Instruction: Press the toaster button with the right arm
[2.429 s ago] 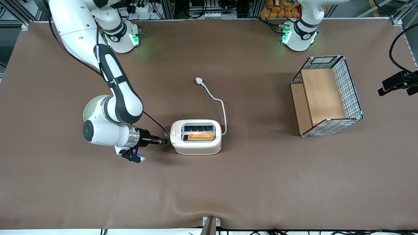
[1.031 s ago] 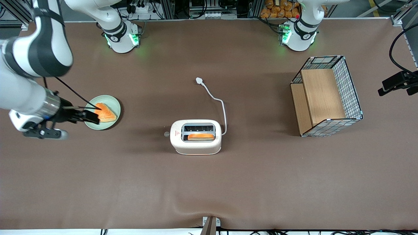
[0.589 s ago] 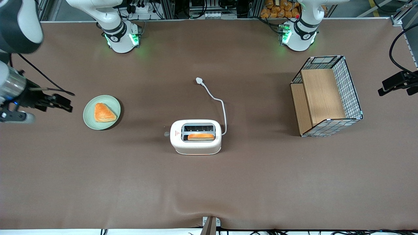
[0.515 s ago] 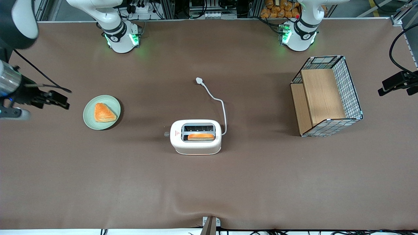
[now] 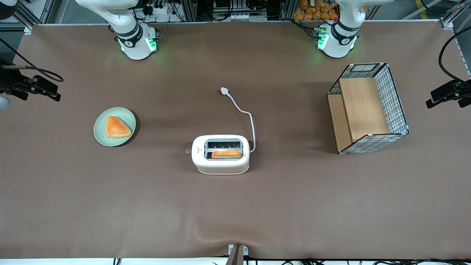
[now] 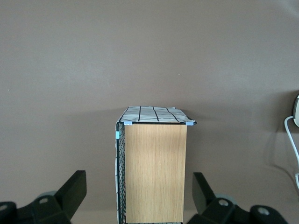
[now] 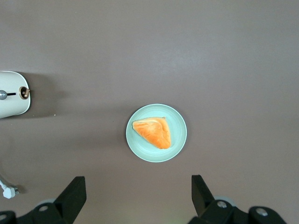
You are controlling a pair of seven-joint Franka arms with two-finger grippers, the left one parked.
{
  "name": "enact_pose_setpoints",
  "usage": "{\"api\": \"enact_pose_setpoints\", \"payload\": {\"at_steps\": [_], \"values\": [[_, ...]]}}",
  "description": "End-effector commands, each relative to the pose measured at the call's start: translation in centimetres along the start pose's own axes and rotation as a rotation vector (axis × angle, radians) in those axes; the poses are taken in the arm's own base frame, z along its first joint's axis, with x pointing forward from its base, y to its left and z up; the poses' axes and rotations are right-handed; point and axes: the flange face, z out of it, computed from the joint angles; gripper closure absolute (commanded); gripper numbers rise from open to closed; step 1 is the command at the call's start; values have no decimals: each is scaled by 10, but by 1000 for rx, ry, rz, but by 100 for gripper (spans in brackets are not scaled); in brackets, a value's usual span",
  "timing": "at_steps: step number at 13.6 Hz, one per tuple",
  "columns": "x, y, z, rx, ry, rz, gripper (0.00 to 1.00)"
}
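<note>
Now | gripper [image 5: 51, 90] open, at working arm's table end | wrist view alone shows toaster button [image 7: 22, 93] clearly

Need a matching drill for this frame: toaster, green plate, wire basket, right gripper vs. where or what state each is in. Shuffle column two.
Things:
1. toaster
2. green plate
3. wire basket
4. gripper

Places or states:
A. lying on its side toward the parked arm's end of the table
B. open, above the table at the working arm's end
C. mid-table, a toast slice in one slot
D. carrying a triangular pastry

Pairs: 1-C, 2-D, 3-A, 4-B
</note>
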Motion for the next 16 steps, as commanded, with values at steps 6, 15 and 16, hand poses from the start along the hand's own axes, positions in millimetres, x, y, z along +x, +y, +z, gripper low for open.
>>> {"api": "enact_pose_setpoints", "payload": {"at_steps": [6, 15, 16], "values": [[-2, 7, -12, 16, -26, 15, 0], [-1, 0, -10, 44, -27, 93, 0], [-1, 1, -9, 44, -29, 95, 0]]}}
